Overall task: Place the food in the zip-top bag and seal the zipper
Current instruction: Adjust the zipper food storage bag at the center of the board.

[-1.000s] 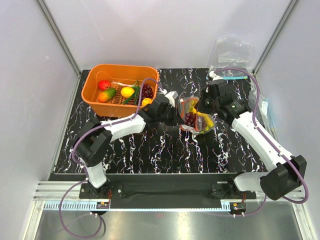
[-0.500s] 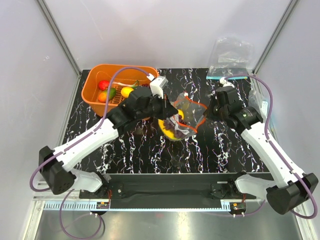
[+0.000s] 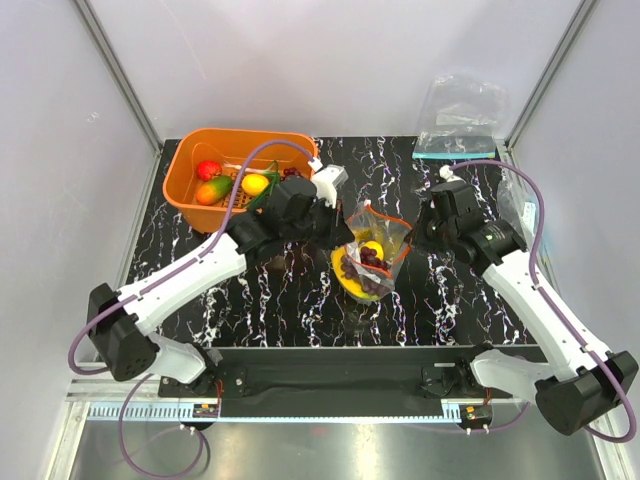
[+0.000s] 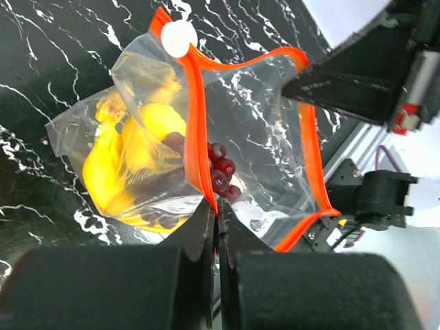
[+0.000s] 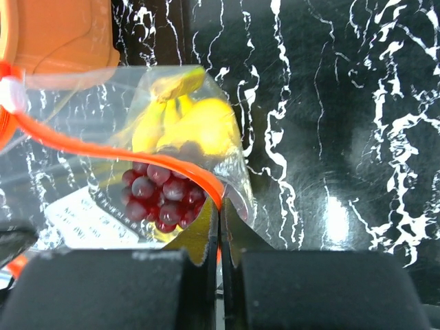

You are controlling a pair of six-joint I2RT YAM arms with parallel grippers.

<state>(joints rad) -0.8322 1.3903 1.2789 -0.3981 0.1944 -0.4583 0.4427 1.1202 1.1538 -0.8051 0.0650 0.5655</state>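
The clear zip-top bag (image 3: pixel 370 255) hangs above the table between both arms, its mouth open. Its red-orange zipper (image 4: pixel 196 124) runs round the mouth, with a white slider (image 4: pixel 179 38) at one end. Inside lie a yellow banana bunch (image 4: pixel 124 158) and a dark purple grape cluster (image 5: pixel 161 199). My left gripper (image 4: pixel 217 210) is shut on one side of the zipper strip. My right gripper (image 5: pixel 220 210) is shut on the other side of the strip (image 5: pixel 124 151). In the top view the left gripper (image 3: pixel 335 222) is left of the bag and the right gripper (image 3: pixel 412 228) is to its right.
An orange slotted basket (image 3: pixel 190 150) at the back left holds more toy fruit (image 3: pixel 254 184). Clear bags with a teal strip (image 3: pixel 455 153) lie at the back right corner. White walls and metal posts enclose the black marbled table (image 3: pixel 300 300).
Both grippers have carried the bag to the left, then a little right and toward the near edge, with the fruit inside. The left arm has swung outward.
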